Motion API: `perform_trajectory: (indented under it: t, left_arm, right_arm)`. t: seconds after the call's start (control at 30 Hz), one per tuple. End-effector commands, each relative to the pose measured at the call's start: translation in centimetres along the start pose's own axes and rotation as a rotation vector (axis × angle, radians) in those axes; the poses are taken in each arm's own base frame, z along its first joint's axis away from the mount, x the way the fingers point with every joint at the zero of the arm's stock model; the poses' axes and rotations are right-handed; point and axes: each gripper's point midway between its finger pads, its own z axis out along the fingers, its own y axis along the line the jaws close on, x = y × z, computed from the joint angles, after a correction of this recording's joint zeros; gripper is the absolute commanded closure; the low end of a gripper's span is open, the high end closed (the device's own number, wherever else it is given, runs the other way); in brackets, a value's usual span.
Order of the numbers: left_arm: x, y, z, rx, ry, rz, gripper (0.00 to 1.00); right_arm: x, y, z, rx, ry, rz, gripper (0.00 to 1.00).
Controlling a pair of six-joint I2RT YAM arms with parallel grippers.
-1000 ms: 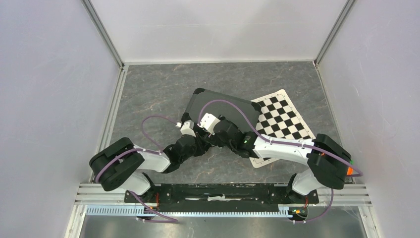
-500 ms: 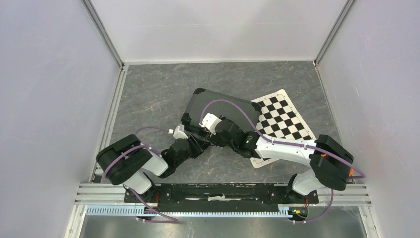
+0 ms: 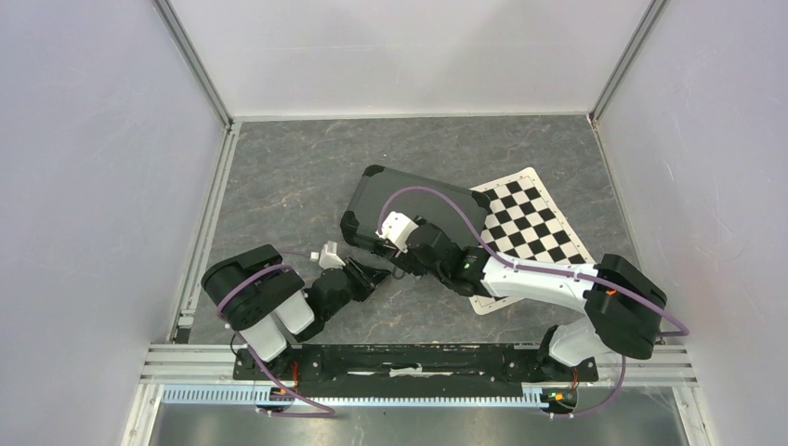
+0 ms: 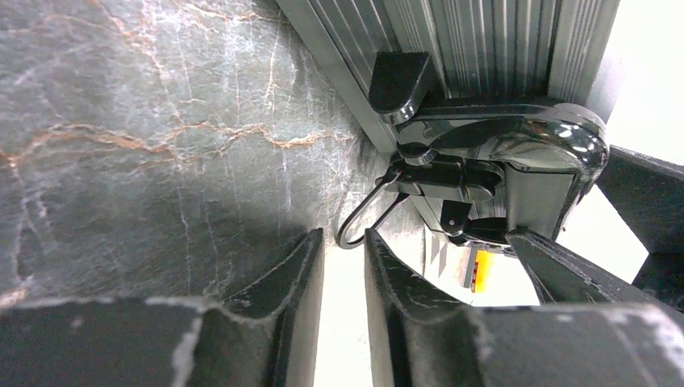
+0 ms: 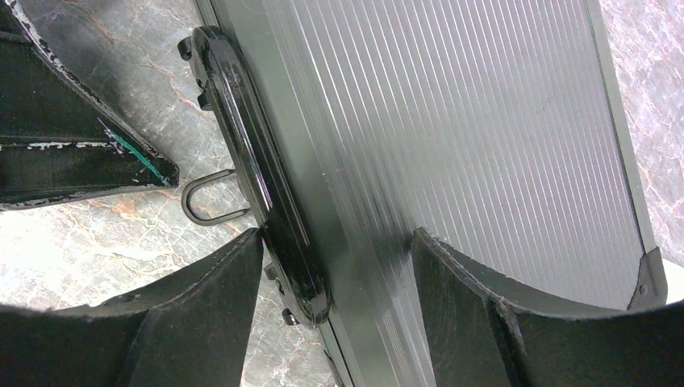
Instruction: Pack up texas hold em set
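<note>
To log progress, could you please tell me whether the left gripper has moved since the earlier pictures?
Yes. The left gripper has turned and opened a little near the near edge of the black case; the case has not shifted.

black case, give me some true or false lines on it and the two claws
1. The black case lies on the table with its lid shut. True.
2. The case sits wholly on the checkered mat. False: only its right corner overlaps the mat; the rest is on the table.
3. The left claw holds a poker chip. False: it is empty, with a narrow gap between its fingers, clear of the case.
4. The right claw stands wide over the case's handle, one finger on each side. True.
</note>
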Motion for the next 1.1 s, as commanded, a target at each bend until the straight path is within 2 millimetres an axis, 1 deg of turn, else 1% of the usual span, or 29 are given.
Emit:
perform_trajectory:
  t: [0.0,0.13,0.23,0.33,0.4,0.53,0.67,0.73,0.83,0.9,1.07]
  left_arm:
    - [0.1,1.2,0.3,-0.043,-0.001,-0.009,0.65]
    - [0.3,0.7,0.6,-0.013,0.005,-0.017,0.61]
    - [0.6,0.9,1.0,-0.021,0.019,0.0,0.57]
    - [0.8,0.0,1.7,0.024,0.029,0.092,0.57]
    - [0.6,0.4,2.0,0.012,0.016,0.133,0.57]
    - [0.0,0.8,2.0,0.004,-0.019,0.192,0.56]
    - [-0.6,1.8,1.9,-0.055,-0.04,0.249,0.55]
    - [-0.7,1.9,2.0,-0.075,-0.036,0.281,0.57]
    - [-0.3,0.9,2.5,-0.036,-0.016,0.305,0.61]
    - [0.2,0.4,2.9,-0.009,0.005,0.303,0.63]
    - [1.0,0.6,3.2,0.011,0.035,0.281,0.68]
  right_arm:
    - [6.3,1.9,-0.6,-0.084,0.202,-0.01,0.28]
    - [6.3,1.9,-0.7,-0.085,0.203,-0.009,0.29]
    - [6.3,1.9,-0.7,-0.085,0.203,-0.009,0.29]
    - [6.3,1.9,-0.7,-0.088,0.203,-0.009,0.29]
    - [6.3,2.0,-0.7,-0.092,0.203,-0.009,0.29]
    - [6.2,2.0,-0.8,-0.093,0.199,-0.007,0.3]
    - [6.1,1.9,-0.8,-0.095,0.194,-0.006,0.29]
    - [6.1,1.9,-0.7,-0.098,0.195,-0.005,0.3]
    - [6.0,2.0,-0.6,-0.101,0.195,-0.005,0.3]
    - [6.0,2.0,-0.6,-0.101,0.196,-0.003,0.3]
    - [5.9,2.0,-0.7,-0.105,0.194,-0.001,0.3]
